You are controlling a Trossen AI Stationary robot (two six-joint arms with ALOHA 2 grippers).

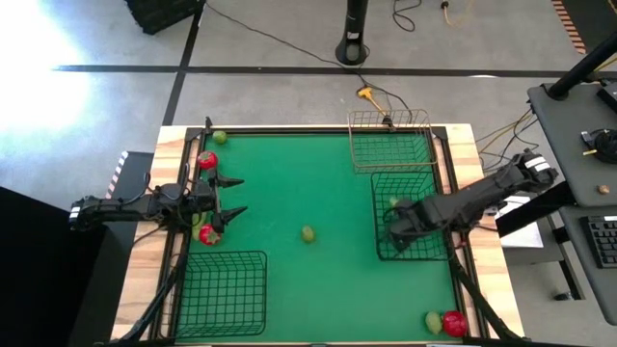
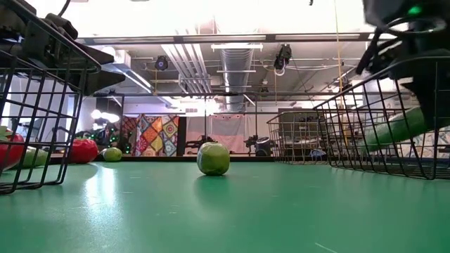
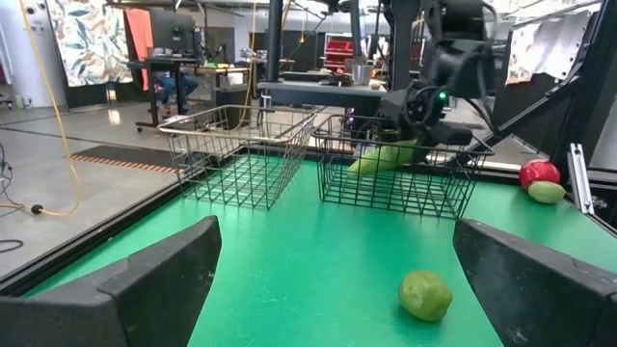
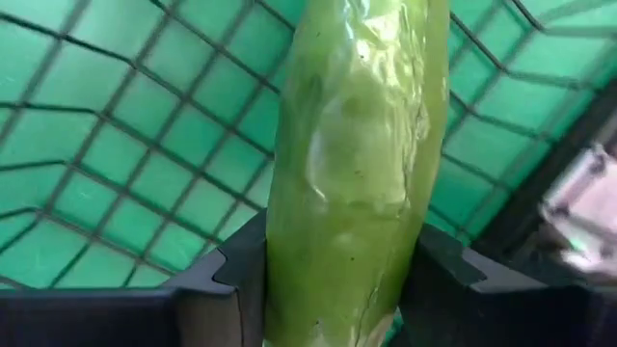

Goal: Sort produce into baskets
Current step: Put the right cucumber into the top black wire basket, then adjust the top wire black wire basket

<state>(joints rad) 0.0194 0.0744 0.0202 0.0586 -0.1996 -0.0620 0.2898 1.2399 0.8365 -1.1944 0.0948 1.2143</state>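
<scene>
My right gripper (image 1: 393,224) is inside the black wire basket (image 1: 436,193) at the table's right, shut on a long green cucumber (image 4: 352,145). The cucumber also shows in the low view (image 2: 394,126). My left gripper (image 1: 239,196) hovers open and empty at the table's left. A round light-green piece (image 1: 308,233) rests on the green mat at the middle, ahead of the left gripper in its wrist view (image 3: 424,294). Two red pieces (image 1: 207,160) (image 1: 209,234) and small green ones (image 1: 220,137) lie beside the left arm. The tan basket (image 1: 390,140) stands at the far right. My right gripper pinches the cucumber's two long sides (image 4: 289,260) between its two fingers (image 4: 236,275), which lie across it. The cucumber hangs tilted inside the black basket, and in the low view its lower end (image 2: 367,137) is above the basket's floor.
A second black basket (image 1: 222,289) stands at the near left corner. A light-green piece (image 1: 434,321) and a red piece (image 1: 454,324) lie at the near right corner. The mat's middle is open around the round piece.
</scene>
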